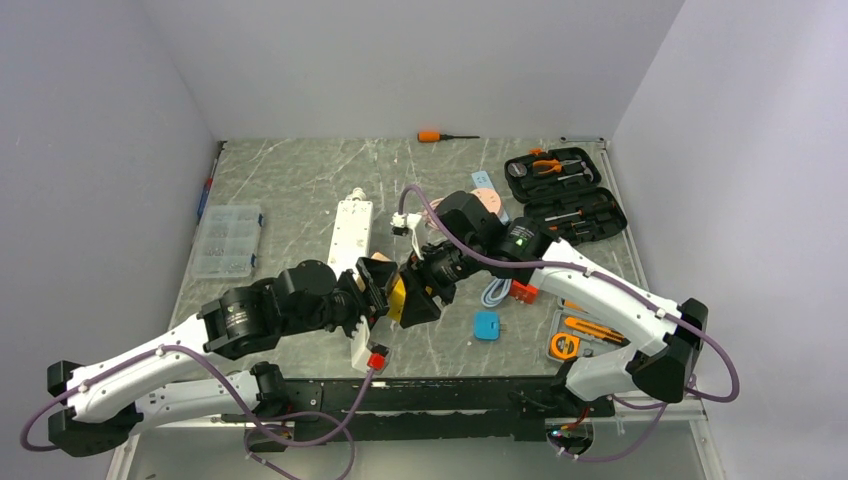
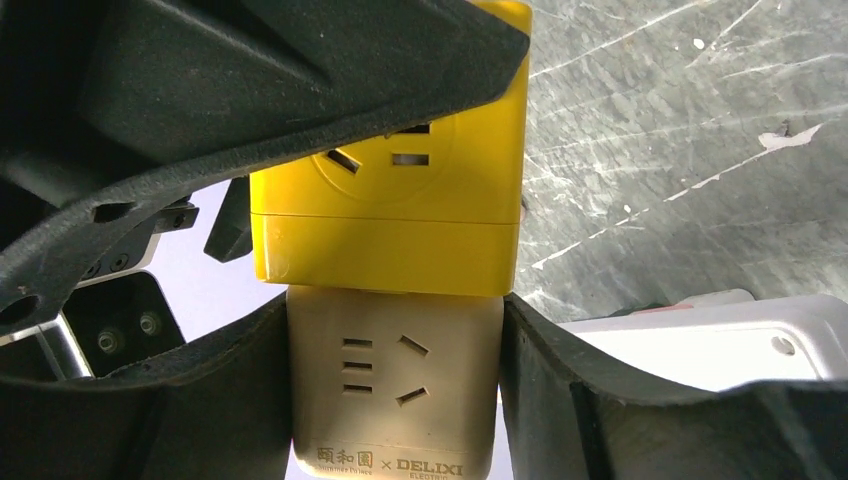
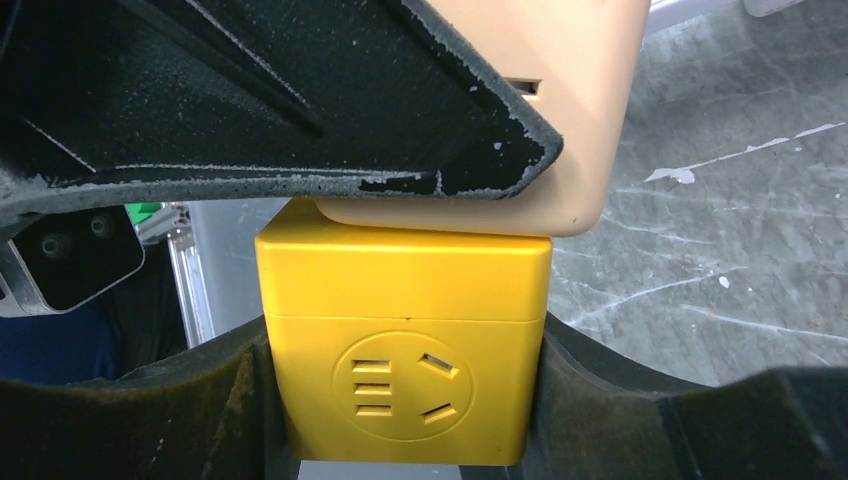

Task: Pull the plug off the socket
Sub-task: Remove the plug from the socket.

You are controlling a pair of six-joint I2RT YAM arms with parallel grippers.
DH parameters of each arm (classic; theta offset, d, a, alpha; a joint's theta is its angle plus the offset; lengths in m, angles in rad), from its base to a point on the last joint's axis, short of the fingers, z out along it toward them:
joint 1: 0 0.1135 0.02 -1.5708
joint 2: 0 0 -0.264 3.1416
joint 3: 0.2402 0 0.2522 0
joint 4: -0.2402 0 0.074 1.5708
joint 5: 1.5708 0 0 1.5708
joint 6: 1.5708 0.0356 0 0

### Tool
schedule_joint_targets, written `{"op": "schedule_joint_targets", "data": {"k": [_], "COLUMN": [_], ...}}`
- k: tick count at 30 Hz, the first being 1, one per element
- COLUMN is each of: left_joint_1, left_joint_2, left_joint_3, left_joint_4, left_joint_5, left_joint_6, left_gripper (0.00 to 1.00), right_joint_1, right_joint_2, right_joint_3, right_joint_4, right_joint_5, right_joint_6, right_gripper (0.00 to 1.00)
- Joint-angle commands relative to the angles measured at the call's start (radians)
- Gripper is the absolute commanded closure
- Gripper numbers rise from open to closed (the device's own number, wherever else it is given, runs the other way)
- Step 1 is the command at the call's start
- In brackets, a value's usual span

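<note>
- The yellow block [image 3: 400, 330] is seated end to end against the beige block [image 2: 395, 340]. Their faces touch with no gap showing, so the two are still joined.
- The joined pair is held over the middle of the bench [image 1: 300, 180], between the two arms.
- The yellow block's outlet face, with its round recess and slots, points toward the right wrist camera.
- The right tool [image 3: 405, 400] is clenched on the yellow block, one black finger [image 3: 230, 410] pressed to each side.
- The left tool [image 2: 395, 400] grasps the beige block at the yellow block's other end. Its pads [image 2: 560, 390] lie flat on both side faces, and a slotted face with printed lettering points toward the camera.
- Just on the near side of the yellow block is a white part of the left tool with a red cable plug at its near end.
- Beyond the yellow block and a little to its left, a long white power strip [image 1: 352, 225] lies flat on the bench.
- To the right of the yellow block sit a pale blue coiled cable [image 1: 495, 292] and a small blue block [image 1: 486, 325].
- Farther right of it are orange-handled cutters [image 1: 585, 330].
- Beyond it and to the right stands an open black tool case [image 1: 565, 195], with a pink disc [image 1: 487, 197] half hidden by the right arm.
- Well to its left is a clear parts box [image 1: 227, 240].
- Far beyond it, at the back edge, lies an orange-handled screwdriver [image 1: 445, 136].
</note>
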Motion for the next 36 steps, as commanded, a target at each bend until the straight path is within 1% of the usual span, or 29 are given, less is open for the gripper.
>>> {"op": "schedule_joint_targets", "data": {"k": [1, 4, 5, 7, 8, 10, 16, 23, 31, 32, 34, 35, 36], "left_joint_1": [-0.018, -0.018, -0.019, -0.018, -0.018, -0.018, -0.018, 0.003, 0.038, 0.039, 0.039, 0.037, 0.038], "left_joint_2": [-0.02, -0.031, -0.034, -0.042, -0.046, -0.049, -0.058, -0.077, -0.093, -0.094, -0.092, -0.091, -0.09], "left_joint_3": [-0.022, -0.033, -0.037, -0.048, -0.054, -0.06, -0.075, -0.077, -0.104, -0.105, -0.106, -0.107, -0.107], "left_joint_4": [0.029, 0.031, 0.028, 0.036, 0.05, 0.063, 0.06, -0.003, -0.037, -0.037, -0.027, -0.02, -0.014], "left_joint_5": [-0.002, -0.002, -0.002, -0.002, -0.002, -0.033, -0.052, -0.067, -0.07, -0.071, -0.07, -0.072, -0.072], "left_joint_6": [0.028, 0.033, 0.037, 0.04, 0.037, 0.038, 0.049, 0.027, 0.041, 0.044, 0.049, 0.053, 0.058], "left_gripper": [0.4, 0.54, 0.6, 0.89, 1.0, 1.0, 1.0, 1.0, 1.0, 1.0, 1.0, 1.0, 1.0], "right_joint_1": [0.005, 0.005, 0.005, 0.005, 0.005, 0.006, 0.005, 0.011, 0.049, 0.05, 0.05, 0.05, 0.049], "right_joint_2": [-0.008, -0.009, -0.009, -0.012, -0.014, -0.023, -0.089, -0.171, -0.186, -0.188, -0.192, -0.192, -0.192], "right_joint_3": [0.055, 0.051, 0.049, 0.041, 0.035, 0.023, -0.058, -0.144, -0.147, -0.146, -0.151, -0.154, -0.157], "right_joint_4": [0.095, 0.088, 0.083, 0.078, 0.077, 0.076, 0.088, 0.078, 0.006, 0.011, 0.048, 0.079, 0.114], "right_joint_5": [0.001, 0.008, 0.009, 0.014, 0.017, 0.022, 0.04, 0.038, 0.077, 0.091, 0.124, 0.135, 0.145], "right_joint_6": [0.019, 0.014, 0.012, 0.009, 0.009, 0.014, 0.046, 0.083, 0.076, 0.078, 0.09, 0.097, 0.108], "right_gripper": [1.0, 1.0, 1.0, 1.0, 1.0, 1.0, 1.0, 1.0, 1.0, 0.93, 0.7, 0.59, 0.42]}}
